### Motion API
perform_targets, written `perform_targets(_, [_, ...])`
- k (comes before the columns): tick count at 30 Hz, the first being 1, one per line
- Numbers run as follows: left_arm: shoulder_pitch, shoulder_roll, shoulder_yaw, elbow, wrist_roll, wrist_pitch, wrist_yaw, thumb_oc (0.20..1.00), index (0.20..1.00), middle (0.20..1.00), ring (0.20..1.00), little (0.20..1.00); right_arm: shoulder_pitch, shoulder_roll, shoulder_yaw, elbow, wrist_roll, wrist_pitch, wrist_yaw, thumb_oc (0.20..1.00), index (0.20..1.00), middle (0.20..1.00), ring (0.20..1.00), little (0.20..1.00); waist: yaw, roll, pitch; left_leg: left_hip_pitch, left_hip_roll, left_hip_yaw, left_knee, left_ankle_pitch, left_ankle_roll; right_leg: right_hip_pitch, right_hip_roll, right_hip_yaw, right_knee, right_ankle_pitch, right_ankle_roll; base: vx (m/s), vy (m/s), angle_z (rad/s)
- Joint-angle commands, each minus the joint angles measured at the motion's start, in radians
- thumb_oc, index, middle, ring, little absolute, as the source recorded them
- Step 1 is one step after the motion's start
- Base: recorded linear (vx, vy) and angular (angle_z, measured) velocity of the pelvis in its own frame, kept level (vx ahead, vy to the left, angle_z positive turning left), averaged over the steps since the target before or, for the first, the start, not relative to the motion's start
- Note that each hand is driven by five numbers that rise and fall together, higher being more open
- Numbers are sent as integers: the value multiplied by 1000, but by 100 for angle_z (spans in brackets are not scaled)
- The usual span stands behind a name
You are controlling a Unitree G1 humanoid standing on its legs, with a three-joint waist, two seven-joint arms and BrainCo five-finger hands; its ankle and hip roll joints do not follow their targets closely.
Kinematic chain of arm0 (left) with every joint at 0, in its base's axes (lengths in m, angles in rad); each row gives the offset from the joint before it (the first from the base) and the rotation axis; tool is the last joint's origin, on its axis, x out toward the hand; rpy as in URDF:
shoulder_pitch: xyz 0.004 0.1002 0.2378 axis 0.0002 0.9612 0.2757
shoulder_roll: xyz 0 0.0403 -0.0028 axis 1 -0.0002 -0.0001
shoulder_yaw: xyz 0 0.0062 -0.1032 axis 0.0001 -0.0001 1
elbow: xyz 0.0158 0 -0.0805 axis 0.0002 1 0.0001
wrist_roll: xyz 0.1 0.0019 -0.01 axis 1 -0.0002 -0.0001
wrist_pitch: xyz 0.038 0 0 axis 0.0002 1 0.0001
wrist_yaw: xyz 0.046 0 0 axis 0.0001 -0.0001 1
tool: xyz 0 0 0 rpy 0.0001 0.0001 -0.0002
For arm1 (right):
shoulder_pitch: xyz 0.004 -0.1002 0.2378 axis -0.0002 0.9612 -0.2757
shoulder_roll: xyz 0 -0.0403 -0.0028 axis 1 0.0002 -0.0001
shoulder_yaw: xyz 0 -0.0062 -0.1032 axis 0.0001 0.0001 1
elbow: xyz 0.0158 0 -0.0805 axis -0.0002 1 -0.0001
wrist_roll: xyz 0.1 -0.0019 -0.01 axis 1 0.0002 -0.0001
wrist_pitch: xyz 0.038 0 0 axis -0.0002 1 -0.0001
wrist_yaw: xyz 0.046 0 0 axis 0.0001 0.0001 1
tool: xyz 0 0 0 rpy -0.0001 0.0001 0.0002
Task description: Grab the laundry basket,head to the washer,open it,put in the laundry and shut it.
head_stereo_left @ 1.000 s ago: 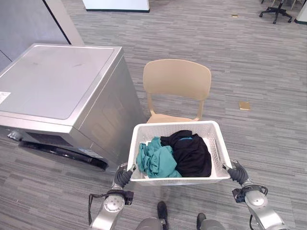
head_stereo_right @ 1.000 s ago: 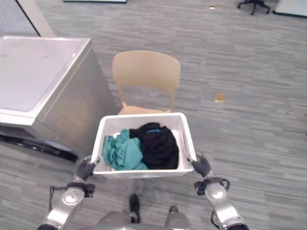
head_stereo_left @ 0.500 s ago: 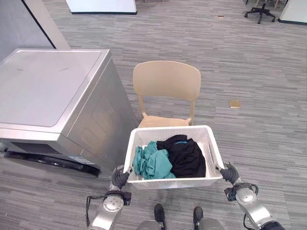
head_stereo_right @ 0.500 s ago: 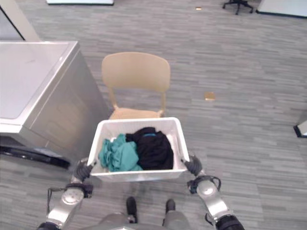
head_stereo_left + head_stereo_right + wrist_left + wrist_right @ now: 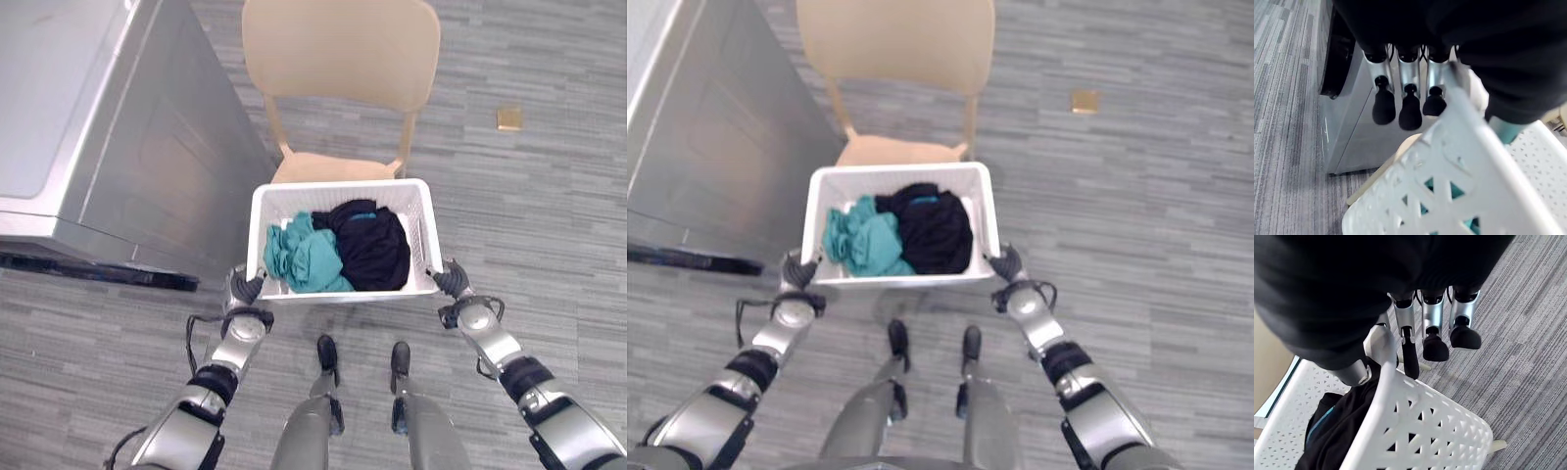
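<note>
Left eye view: washer (image 5: 88, 117) on our left, and our left hand (image 5: 243, 290) and right hand (image 5: 446, 283) stay curled on the laundry basket (image 5: 338, 193), teal and black laundry (image 5: 338, 250) inside. We've moved closer to the chair (image 5: 340, 59); the turn to the washer remains.

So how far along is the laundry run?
Grab done: left hand and right hand hold the white laundry basket by its ends, teal and black clothes inside. The silver washer is close on the left; opening, loading and shutting remain.
</note>
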Motion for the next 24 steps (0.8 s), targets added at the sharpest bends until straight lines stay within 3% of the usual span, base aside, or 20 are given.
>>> perform_targets(1, [-83,-44,-36,-36,1,-79,13,1000,1000,1000,1000,1000,-23,146,88,-105,41,-115,47,200,200,200,200,200,11,-57,20,3,-32,-40,87,-103,-43,59,-46,10,-4,-63,58,14,46,-2])
perform_targets(2, [-123,-37,-43,-14,-5,-79,22,1000,1000,1000,1000,1000,-53,156,98,-86,62,-117,44,247,247,247,247,247,11,-60,30,-5,-33,-37,90,-101,-45,56,-50,10,-8,-59,59,17,33,1])
perform_targets(3, [-142,-34,-45,-4,-9,-82,26,1000,1000,1000,1000,1000,-68,161,101,-70,72,-120,43,542,542,542,542,542,11,-61,36,-7,-33,-36,91,-101,-48,54,-50,10,-11,-57,60,41,44,1])
perform_targets(4, [-168,-20,-43,1,-8,-83,31,1000,1000,1000,1000,1000,-90,161,107,-54,76,-120,42,1000,1000,1000,1000,1000,12,-65,42,-10,-33,-34,90,-101,-50,52,-50,12,-16,-52,61,31,20,1])
perform_targets(12, [-70,2,4,-120,-13,-100,40,1000,1000,1000,1000,1000,-25,154,90,-67,96,-121,64,1000,1000,1000,1000,1000,25,-84,43,-6,-35,-38,115,-124,-44,69,-50,17,-26,-51,64,48,-2,0])
perform_targets(17, [15,27,68,-252,-43,-124,38,1000,1000,1000,1000,1000,60,96,21,-178,111,-136,71,1000,1000,1000,1000,1000,19,-85,29,20,-38,-34,108,-134,-41,87,-47,20,-22,-59,60,53,4,2])
perform_targets(22, [141,77,144,-393,23,-116,23,1000,1000,1000,1000,1000,166,51,-69,-280,117,-153,90,1000,1000,1000,1000,1000,16,-80,12,70,-38,-31,103,-152,-36,122,-44,21,-14,-74,58,56,-3,-1])
perform_targets(24, [204,106,184,-443,116,-94,22,1000,1000,1000,1000,1000,233,35,-117,-328,133,-165,122,1000,1000,1000,1000,1000,16,-76,3,103,-38,-32,95,-157,-36,150,-41,18,-12,-86,57,68,-29,-6])
